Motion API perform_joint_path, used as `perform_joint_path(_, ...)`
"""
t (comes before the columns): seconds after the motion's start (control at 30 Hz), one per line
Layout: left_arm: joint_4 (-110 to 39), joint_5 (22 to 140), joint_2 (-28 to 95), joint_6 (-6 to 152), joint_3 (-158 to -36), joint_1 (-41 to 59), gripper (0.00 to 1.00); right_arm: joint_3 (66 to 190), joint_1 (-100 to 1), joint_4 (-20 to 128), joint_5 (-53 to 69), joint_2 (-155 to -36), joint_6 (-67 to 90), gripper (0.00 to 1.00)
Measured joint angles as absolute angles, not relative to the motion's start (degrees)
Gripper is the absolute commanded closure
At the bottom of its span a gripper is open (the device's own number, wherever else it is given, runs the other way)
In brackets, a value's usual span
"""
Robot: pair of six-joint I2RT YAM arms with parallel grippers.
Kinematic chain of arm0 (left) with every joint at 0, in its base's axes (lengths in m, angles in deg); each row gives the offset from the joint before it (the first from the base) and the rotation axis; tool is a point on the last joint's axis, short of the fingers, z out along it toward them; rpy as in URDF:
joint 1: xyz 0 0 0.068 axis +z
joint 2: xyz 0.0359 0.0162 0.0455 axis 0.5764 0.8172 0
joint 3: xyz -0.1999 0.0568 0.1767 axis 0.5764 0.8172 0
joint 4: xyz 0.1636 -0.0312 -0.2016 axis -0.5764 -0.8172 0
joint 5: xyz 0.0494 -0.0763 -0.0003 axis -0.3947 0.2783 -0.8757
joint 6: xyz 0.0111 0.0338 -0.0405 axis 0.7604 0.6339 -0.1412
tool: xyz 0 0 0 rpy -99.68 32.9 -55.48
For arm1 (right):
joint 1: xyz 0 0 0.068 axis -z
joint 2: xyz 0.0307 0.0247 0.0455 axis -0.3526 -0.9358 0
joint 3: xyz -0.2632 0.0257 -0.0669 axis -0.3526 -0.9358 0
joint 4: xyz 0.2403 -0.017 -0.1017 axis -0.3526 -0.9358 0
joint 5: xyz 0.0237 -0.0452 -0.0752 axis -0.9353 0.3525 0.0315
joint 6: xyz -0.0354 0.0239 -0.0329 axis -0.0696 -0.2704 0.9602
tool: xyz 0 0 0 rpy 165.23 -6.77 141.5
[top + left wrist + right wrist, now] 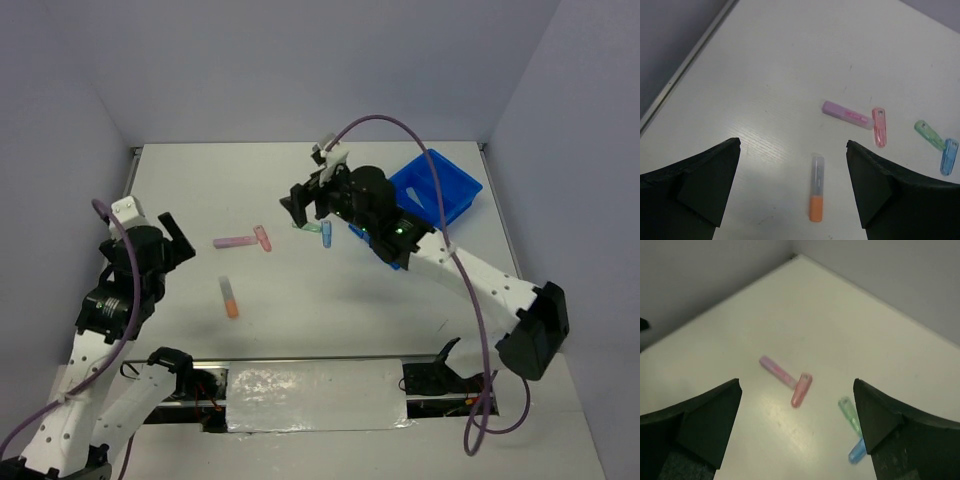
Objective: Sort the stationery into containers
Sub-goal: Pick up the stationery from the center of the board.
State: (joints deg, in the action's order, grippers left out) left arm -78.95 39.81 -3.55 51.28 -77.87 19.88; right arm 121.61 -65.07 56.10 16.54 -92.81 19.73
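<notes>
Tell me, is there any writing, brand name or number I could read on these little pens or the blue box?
No text can be read in any view.
On the lilac pen: pink print along its side, too blurred to read.
On the blue tray: no lettering shows.

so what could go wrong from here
The green pen and blue pen lie nearly end to end by the open right gripper, so a grab might catch both or flick one away. The pink pen and lilac pen meet at one end, same trouble. The purple cable loops over the blue tray and might snag.
</notes>
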Motion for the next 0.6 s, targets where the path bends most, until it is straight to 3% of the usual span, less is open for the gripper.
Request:
perform_joint_path(0.2, -79.1, 36.6, -7.2, 49.5, -77.9, 21.7, 0.01, 137.9, -71.8, 55.6, 16.8, -119.5, 12.6, 0.00)
perform_joint_path(0.4, -79.2, 36.3, -5.9, 49.7, -77.9, 21.7, 0.01, 160.4, -76.7, 39.8, 15.0, -145.2, 18.2, 0.06)
perform_joint_path(0.6, -78.6, 37.8, -5.9, 50.1, -77.9, 21.9, 0.01, 171.3, -75.4, 28.2, 11.4, -150.0, 33.6, 0.08)
